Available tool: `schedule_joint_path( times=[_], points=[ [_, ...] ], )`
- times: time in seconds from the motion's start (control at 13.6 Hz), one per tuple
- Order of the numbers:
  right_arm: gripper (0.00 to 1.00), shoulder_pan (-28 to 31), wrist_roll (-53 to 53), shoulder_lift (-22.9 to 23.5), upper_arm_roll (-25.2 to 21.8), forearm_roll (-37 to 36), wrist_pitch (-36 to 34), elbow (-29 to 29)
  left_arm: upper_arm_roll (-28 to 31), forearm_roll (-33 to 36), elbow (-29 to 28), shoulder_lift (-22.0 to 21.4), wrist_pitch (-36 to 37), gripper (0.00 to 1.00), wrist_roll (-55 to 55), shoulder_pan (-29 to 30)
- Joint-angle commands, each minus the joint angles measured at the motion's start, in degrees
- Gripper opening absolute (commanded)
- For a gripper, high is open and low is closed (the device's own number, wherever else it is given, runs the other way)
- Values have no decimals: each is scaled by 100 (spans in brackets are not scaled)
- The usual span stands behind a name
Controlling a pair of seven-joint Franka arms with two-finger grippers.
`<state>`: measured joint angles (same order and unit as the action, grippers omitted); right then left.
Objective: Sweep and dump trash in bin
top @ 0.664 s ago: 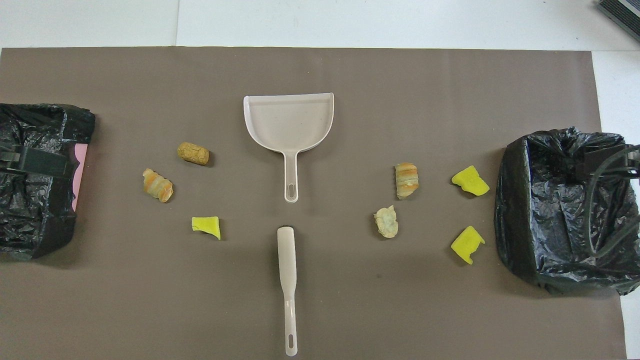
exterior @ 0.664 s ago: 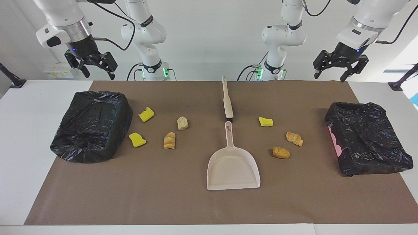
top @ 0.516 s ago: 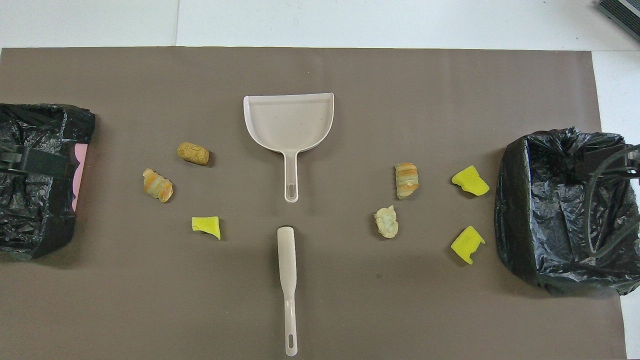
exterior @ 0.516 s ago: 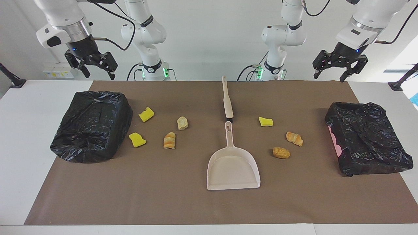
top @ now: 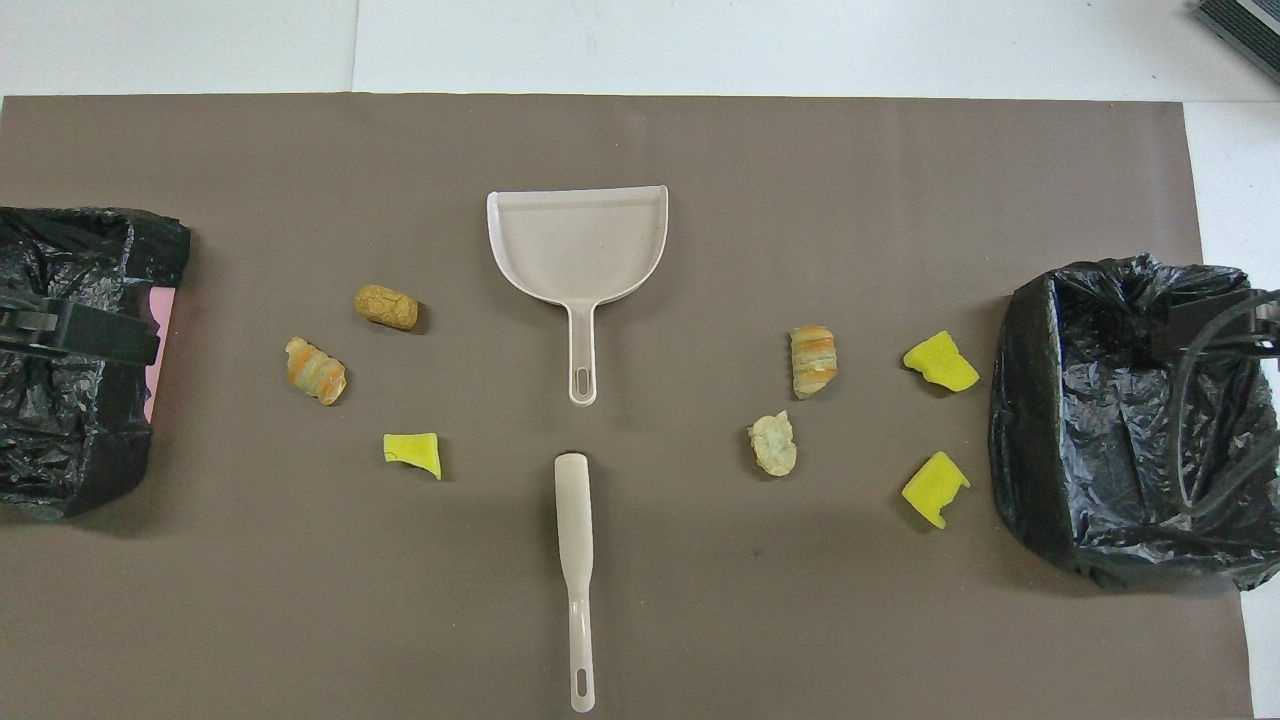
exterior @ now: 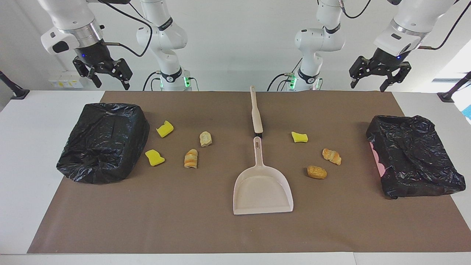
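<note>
Several small pieces of trash lie on the brown mat: yellow sponge chunks (exterior: 165,129) (exterior: 154,157) (exterior: 299,137) and tan bread bits (exterior: 205,138) (exterior: 191,158) (exterior: 331,156) (exterior: 317,172). A beige dustpan (exterior: 262,187) lies mid-table, its handle pointing toward the robots. A beige brush (exterior: 256,114) lies in line with it, nearer to the robots. My left gripper (exterior: 368,87) is open and empty, raised over the mat's edge near the bin (exterior: 414,160) at the left arm's end. My right gripper (exterior: 112,85) is open and empty, raised near the bin (exterior: 105,141) at the right arm's end.
Both bins are lined with black bags; a pink side shows on the one at the left arm's end (top: 160,350). The brown mat (exterior: 184,221) covers most of the white table. The dustpan (top: 578,245) and the brush (top: 574,560) do not touch.
My left gripper has shifted slightly toward the table's middle. The right gripper and everything on the mat have stayed still.
</note>
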<state>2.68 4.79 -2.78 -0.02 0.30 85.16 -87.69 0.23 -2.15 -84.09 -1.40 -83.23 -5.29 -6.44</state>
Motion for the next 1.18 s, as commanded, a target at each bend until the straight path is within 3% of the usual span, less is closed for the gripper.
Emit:
schedule_joint_path(
  times=[0.0,0.37,0.81,1.11],
  points=[
    [100,-22,-110,-13,-42,-65,-17,50,-76,83,-125,-141,105,100,55,81],
    [100,-101,-338,233,133,-276,27,112,-32,83,-125,-141,114,100,63,90],
    [100,-136,-207,1268,985,-205,203,638,-32,74,-125,-132,71,100,46,81],
    [100,-961,496,1858,1074,-214,738,814,-102,48,-352,-272,27,100,90,-6]
  ],
)
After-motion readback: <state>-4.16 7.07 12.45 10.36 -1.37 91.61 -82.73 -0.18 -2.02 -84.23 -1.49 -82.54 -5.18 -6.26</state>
